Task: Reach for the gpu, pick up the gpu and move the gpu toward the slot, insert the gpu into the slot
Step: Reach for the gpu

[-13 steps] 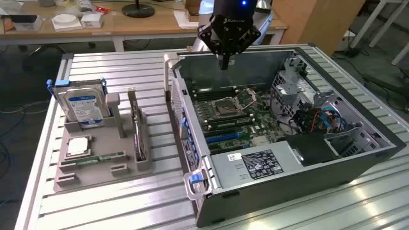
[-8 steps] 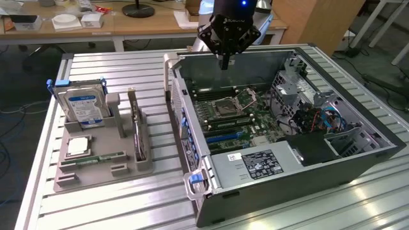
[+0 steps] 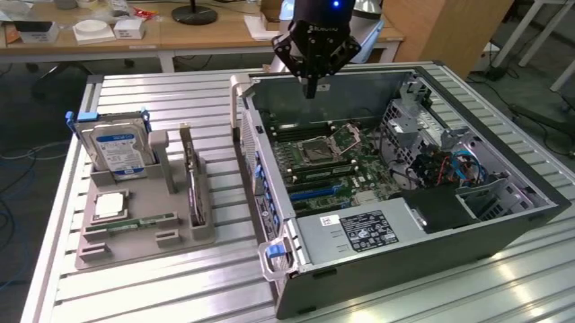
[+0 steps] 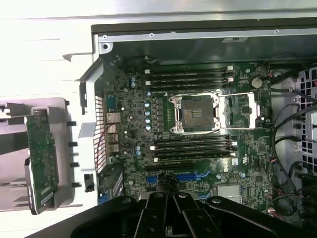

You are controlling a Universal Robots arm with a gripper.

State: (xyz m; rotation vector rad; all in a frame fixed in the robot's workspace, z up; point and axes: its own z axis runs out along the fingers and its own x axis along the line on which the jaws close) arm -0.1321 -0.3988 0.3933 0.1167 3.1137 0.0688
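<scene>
The gpu stands on its edge in a grey holder on the table, at the exterior view's left of the open computer case. In the wrist view the gpu shows as a green circuit card with a silver end bracket. My gripper hangs above the far part of the case, over the motherboard, well apart from the gpu. Its fingers meet with nothing between them. The blue expansion slots lie on the motherboard near the case's rear wall, and the slot also appears close to my fingers.
A silver hard drive with a blue-white label stands at the holder's far end. A processor chip and a green memory stick lie in the holder. Cables and the power supply fill the case's other side.
</scene>
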